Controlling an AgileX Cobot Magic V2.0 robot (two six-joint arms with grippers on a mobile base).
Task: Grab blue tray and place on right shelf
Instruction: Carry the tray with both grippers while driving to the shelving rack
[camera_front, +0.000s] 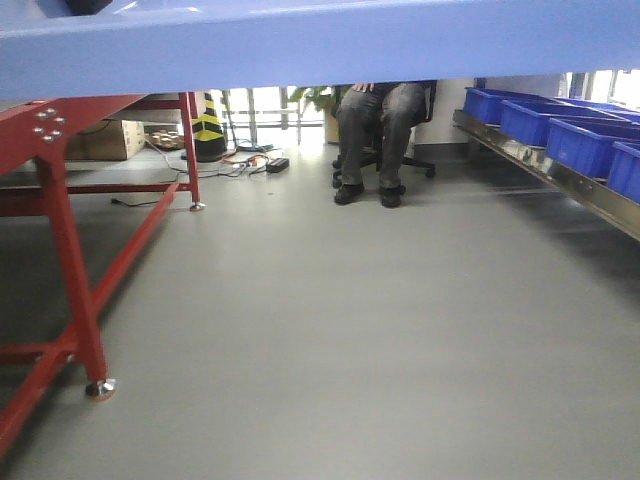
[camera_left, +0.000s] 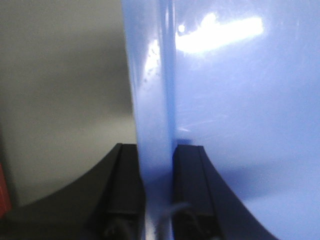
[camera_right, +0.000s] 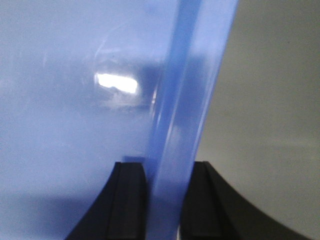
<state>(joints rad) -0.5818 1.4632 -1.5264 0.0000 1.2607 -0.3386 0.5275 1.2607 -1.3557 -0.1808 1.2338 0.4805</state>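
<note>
Transport step, by my reading. Blue tray (camera_front: 300, 45) is aloft, spanning the top of the front view above the floor. Left gripper (camera_left: 156, 150) is clamped on one rim wall and right gripper (camera_right: 163, 167) on the other. Right shelf (camera_front: 560, 182) is at far right, holding dark blue bins (camera_front: 580, 140). Next move probably calls for a level, synchronised swing rightward to a free stretch of shelf.

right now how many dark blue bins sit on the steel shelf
4 clearly seen, in a row on the right shelf: nearest bin at the picture's right edge, second bin, third bin, farthest bin by the wall. Rims behind them hint at more, mostly hidden.
</note>
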